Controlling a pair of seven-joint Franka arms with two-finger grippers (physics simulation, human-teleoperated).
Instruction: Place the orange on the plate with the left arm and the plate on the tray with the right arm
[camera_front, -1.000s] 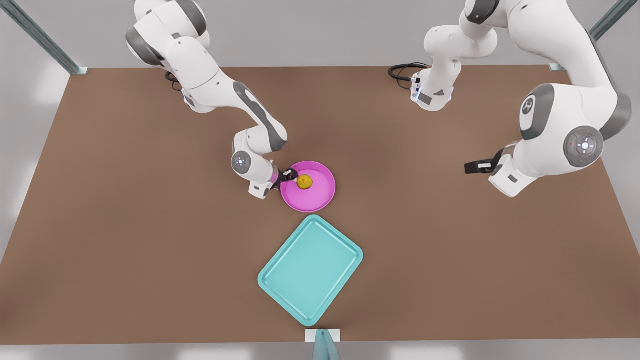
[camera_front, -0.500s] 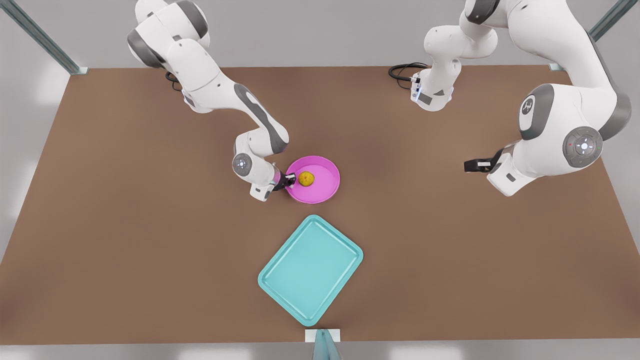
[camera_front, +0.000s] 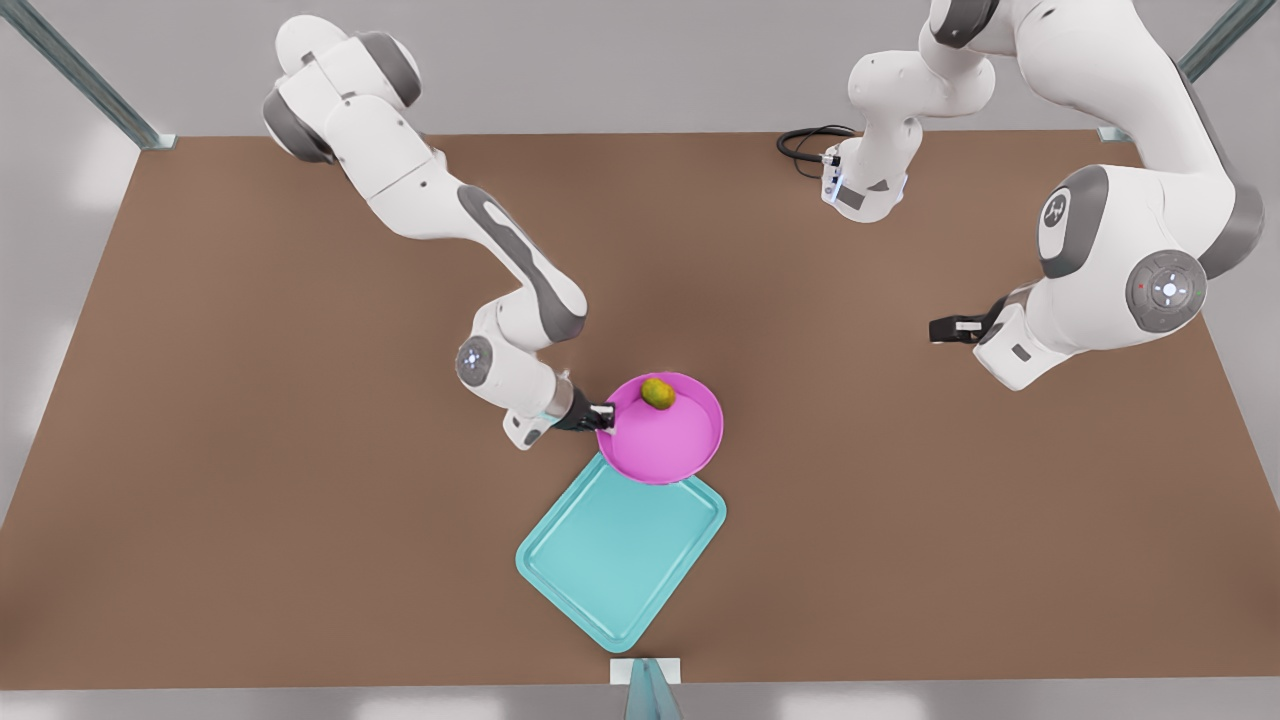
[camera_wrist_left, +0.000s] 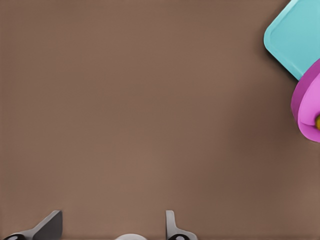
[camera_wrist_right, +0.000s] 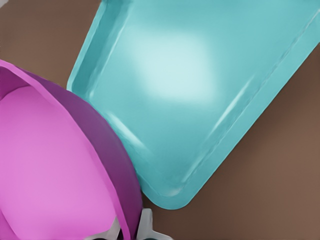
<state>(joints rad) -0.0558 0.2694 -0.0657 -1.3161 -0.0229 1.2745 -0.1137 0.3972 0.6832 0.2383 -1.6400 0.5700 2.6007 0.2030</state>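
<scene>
Gripping the plate (camera_front: 662, 432) by its rim, the right gripper (camera_front: 603, 415) holds it tilted above the table (camera_front: 250, 400) — its near edge overlapping the tray's (camera_front: 620, 550) far corner. The orange (camera_front: 657, 392) sits on the plate by its far rim. Well apart at the front view's right, the left gripper (camera_front: 945, 329) waits — fingers (camera_wrist_left: 175, 227) spread
</scene>
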